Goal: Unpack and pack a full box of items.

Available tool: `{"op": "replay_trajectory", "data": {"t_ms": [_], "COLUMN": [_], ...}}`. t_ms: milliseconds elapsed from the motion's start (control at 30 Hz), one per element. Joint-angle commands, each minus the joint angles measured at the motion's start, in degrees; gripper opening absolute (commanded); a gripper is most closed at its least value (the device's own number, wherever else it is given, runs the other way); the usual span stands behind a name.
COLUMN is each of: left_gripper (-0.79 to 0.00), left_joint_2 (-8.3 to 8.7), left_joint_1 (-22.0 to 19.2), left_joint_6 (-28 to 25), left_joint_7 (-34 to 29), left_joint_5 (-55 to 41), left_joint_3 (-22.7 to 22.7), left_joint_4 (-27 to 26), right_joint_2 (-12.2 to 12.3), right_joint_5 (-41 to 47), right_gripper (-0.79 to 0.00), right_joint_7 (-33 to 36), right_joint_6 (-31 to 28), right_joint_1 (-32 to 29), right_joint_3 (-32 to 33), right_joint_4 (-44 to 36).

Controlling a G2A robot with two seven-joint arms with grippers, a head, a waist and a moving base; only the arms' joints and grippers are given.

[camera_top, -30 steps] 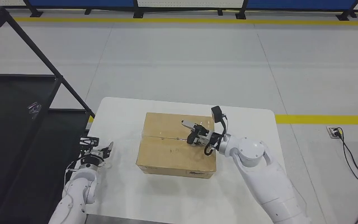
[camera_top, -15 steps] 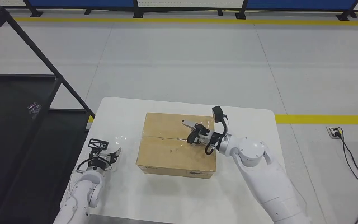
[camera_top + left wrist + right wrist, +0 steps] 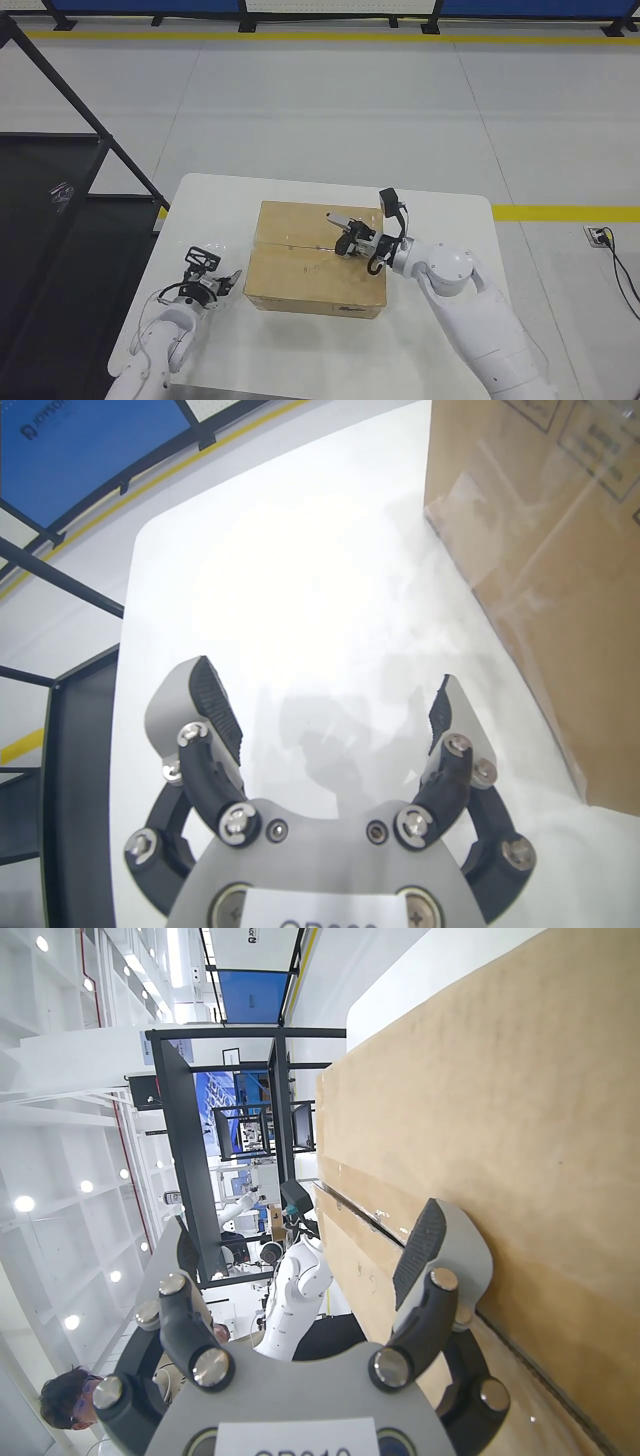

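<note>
Nearest to me, my left claw [image 3: 327,690] hangs low over the bare white table [image 3: 440,330], its fingers spread wide with nothing between them. It sits just off the near left corner of the box [image 3: 300,270], and the cardboard side wall rises close beside it on my right. The box lies in the middle of the table, closed, with its long axis running side to side across me. A taped seam [image 3: 350,1208] runs along that same axis, splitting the top into a near flap and a far flap. Farther out, my right claw [image 3: 305,1238] is over the top of the box towards its right end. It is also open and holds nothing, and one pad [image 3: 420,1243] lies right at the seam, apparently touching the cardboard. As I judge it, the unpacking has not begun. The next move depends on that seam, and my right claw is already on the line, while my left would have to rise and come in over the lid to help.
</note>
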Motion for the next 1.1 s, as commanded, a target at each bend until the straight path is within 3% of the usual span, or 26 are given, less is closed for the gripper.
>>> {"op": "replay_trajectory", "data": {"t_ms": [0,167,500,733,1067], "left_gripper": [0.0,0.0,0.0,0.0,0.0], "left_joint_2": [-0.33,-1.51,-4.18,-5.57,-7.19], "left_joint_1": [-1.2,-4.4,-10.3,-13.0,-14.8], "left_joint_6": [1.2,3.6,18.7,25.7,29.6], "left_joint_7": [0.8,2.2,6.7,10.3,18.1], "left_joint_5": [0.9,2.0,5.2,3.8,-5.5], "left_joint_3": [1.3,5.1,10.1,10.4,7.8], "left_joint_4": [1.2,5.2,14.9,20.5,23.0], "right_joint_2": [0.1,0.3,0.6,0.6,0.7], "right_joint_5": [0.0,0.1,0.3,0.6,0.7], "right_gripper": [0.0,0.0,0.0,0.0,0.0], "right_joint_7": [0.0,-0.1,0.0,0.1,0.1], "right_joint_6": [-0.1,-0.1,-0.2,-0.3,-0.2], "right_joint_1": [-0.1,-0.7,-1.3,-1.0,-0.6], "right_joint_3": [0.1,0.7,1.3,1.1,0.8], "right_joint_4": [0.0,-0.3,-0.9,-0.6,-0.3]}}
